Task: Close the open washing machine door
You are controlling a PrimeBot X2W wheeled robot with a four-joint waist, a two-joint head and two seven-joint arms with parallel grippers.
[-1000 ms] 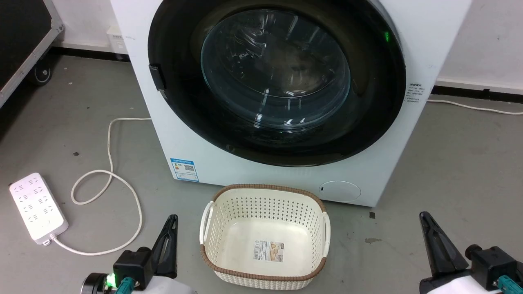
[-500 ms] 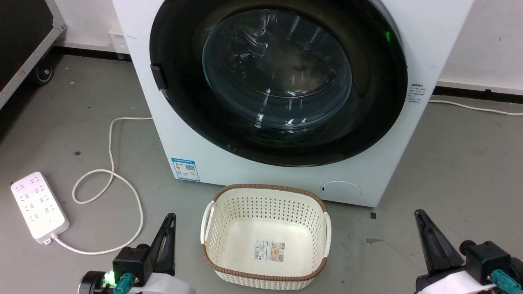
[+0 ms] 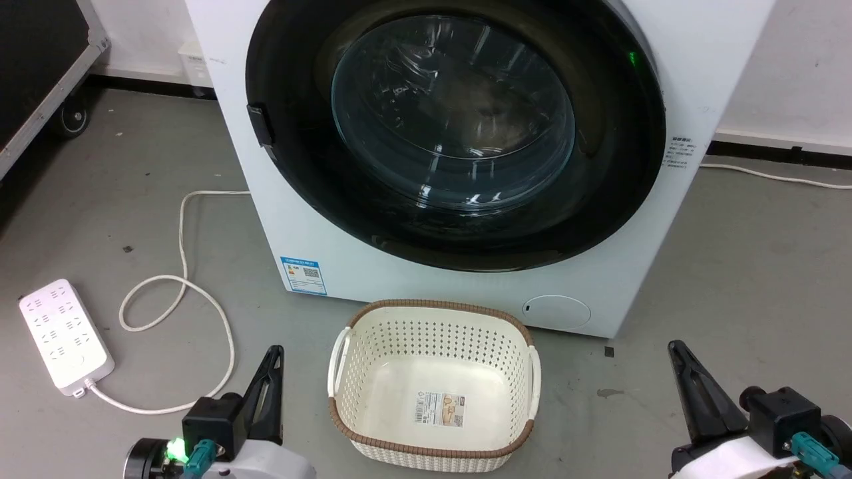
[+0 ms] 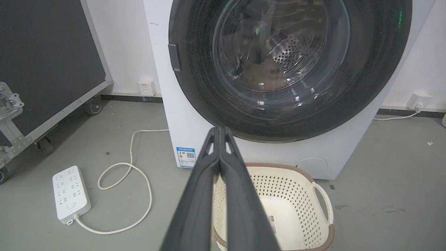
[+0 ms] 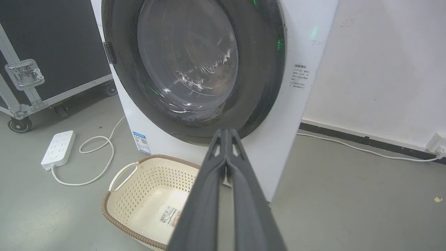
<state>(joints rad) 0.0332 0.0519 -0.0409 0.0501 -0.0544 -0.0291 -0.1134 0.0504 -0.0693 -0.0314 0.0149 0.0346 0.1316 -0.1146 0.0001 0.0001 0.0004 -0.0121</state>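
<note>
While the left gripper (image 3: 273, 354) at 7 o'clock and right gripper (image 3: 676, 348) at 5 are clenched empty, the door (image 3: 456, 133), seemingly already flush, lies well off toward 12.

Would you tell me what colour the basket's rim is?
Brown; the rim shows best in head view.

R gripper (image 3: 676, 347) edged inward; L gripper (image 3: 275, 350) drifted slightly outward.

Dark tapered jaws, white forearms (image 3: 266, 462)
</note>
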